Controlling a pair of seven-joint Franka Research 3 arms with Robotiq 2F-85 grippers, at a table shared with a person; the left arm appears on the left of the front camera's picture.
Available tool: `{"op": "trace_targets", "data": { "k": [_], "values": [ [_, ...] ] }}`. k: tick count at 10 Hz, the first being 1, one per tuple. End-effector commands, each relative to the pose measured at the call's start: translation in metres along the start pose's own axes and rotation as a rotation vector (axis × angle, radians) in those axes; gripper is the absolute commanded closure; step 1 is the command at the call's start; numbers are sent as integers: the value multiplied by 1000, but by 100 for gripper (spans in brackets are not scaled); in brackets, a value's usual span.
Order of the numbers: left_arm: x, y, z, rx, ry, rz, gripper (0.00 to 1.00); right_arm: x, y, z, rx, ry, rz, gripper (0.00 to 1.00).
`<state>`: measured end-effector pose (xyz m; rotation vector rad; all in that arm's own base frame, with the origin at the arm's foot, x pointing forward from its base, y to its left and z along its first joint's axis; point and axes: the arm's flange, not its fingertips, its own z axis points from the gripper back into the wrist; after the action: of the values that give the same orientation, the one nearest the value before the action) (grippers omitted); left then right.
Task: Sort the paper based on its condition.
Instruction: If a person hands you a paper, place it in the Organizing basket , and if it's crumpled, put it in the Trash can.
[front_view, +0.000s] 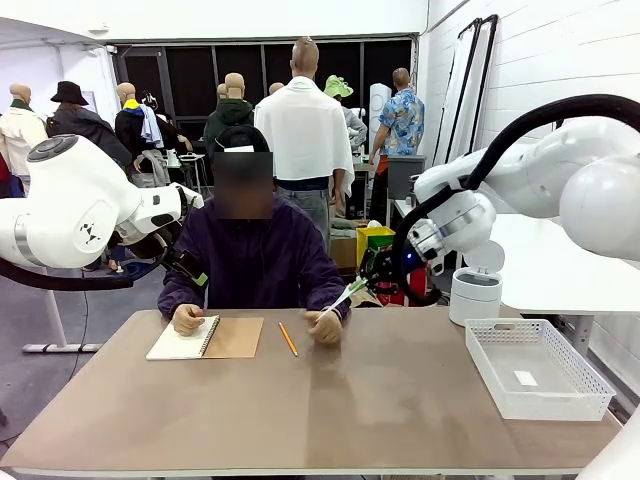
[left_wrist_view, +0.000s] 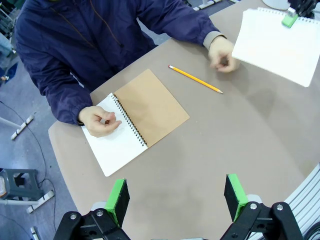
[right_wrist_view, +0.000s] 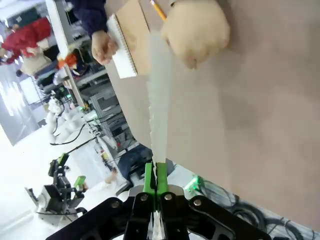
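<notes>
White paper sheet (left_wrist_view: 280, 47) held up over the brown surface (front_view: 380, 400), right tool (right_wrist_view: 156, 172) clamped on its ragged edge, person's hand (left_wrist_view: 222, 55) just beside the sheet, left tool (left_wrist_view: 175, 195) with fingers apart, high above the open notebook (left_wrist_view: 135, 122) and pencil (left_wrist_view: 196, 79).

Under the right gripper (front_view: 358, 285), brown tabletop (front_view: 380, 400). Behind it — dark window panes (front_view: 190, 75) across the back. White brick wall (front_view: 560, 50) up and to its right; white table (front_view: 560, 270) just right; grey floor (front_view: 110, 312) far left.

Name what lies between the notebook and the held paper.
Between notebook and paper: a yellow pencil and the person's hand, shown in the left wrist view.
</notes>
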<state>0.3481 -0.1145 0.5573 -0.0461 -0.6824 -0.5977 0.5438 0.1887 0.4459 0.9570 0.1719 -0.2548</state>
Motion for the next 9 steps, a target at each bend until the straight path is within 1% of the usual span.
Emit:
{"op": "trace_targets", "data": {
  "k": [1,2,3,5,6,7,9],
  "values": [
    [1,1,0,-1,-5,1,0,-20,6,39,-66,-64,139,100],
    [1,1,0,-1,-5,1,0,-29,8,58,-126,-100,196,100],
    [1,1,0,-1,-5,1,0,-41,8,76,-215,-152,237,100],
    [1,1,0,-1,-5,1,0,-60,3,107,-423,-299,291,100],
    [1,1,0,-1,-5,1,0,-67,-2,115,-506,-358,302,100],
    [1,1,0,-1,-5,1,0,-72,-7,121,-563,-403,294,100],
    [1,1,0,-1,-5,1,0,-82,-17,120,-668,-488,268,100]
  ]
}}
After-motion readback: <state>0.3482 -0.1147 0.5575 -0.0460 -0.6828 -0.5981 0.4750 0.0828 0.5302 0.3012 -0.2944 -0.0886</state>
